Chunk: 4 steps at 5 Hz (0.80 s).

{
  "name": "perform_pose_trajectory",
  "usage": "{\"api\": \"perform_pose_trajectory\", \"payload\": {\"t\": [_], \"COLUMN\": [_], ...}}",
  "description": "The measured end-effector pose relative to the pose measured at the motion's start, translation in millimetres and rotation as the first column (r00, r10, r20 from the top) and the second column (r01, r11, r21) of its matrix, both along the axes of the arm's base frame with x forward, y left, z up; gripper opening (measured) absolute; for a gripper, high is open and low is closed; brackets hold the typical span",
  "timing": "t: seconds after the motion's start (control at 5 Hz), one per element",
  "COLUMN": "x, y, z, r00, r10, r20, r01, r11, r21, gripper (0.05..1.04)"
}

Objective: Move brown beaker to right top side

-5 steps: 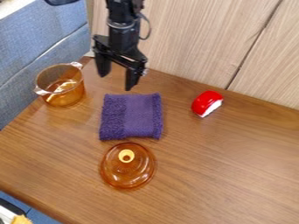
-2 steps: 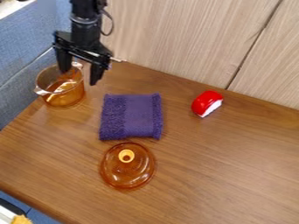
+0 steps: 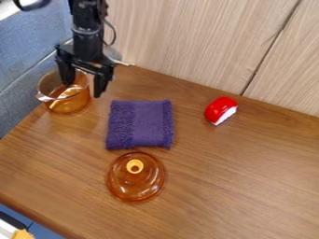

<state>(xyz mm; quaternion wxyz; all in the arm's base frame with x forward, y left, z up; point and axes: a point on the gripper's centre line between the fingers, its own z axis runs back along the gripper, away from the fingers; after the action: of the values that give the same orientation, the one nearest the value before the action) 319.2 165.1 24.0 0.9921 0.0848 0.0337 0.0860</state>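
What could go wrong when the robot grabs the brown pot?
The gripper has one finger at the brown pot's open top and one outside, so it might pinch just the wall, and the pot could tip. Going right, the pot might bump the red-and-white thing.

Looks like a robotics lab or office corner tbh, though the pics can't really settle which. There's a black robot arm (image 3: 87,35) with a cable loop over a wood-grain worktop (image 3: 243,177), pale wood-look panels (image 3: 187,42) with a dark seam behind, and blue-grey fabric-looking panels (image 3: 26,51) along the side, pretty cubicle-ish.
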Motion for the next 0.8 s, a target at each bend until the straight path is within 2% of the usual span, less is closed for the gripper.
{"api": "perform_pose_trajectory", "payload": {"t": [0.2,0.4,0.8], "x": [1.7,-0.4,1.0], "y": [3.5,8.0,11.5], "z": [-7.8,-10.9,-9.7], "r00": [1.000,0.999,0.999], "r10": [0.001,0.021,0.020], "r20": [-0.014,-0.039,-0.037], "r01": [-0.001,-0.020,-0.018], "r11": [1.000,1.000,0.998], "r21": [-0.011,0.018,0.056], "gripper": [1.001,0.952,0.364]}}
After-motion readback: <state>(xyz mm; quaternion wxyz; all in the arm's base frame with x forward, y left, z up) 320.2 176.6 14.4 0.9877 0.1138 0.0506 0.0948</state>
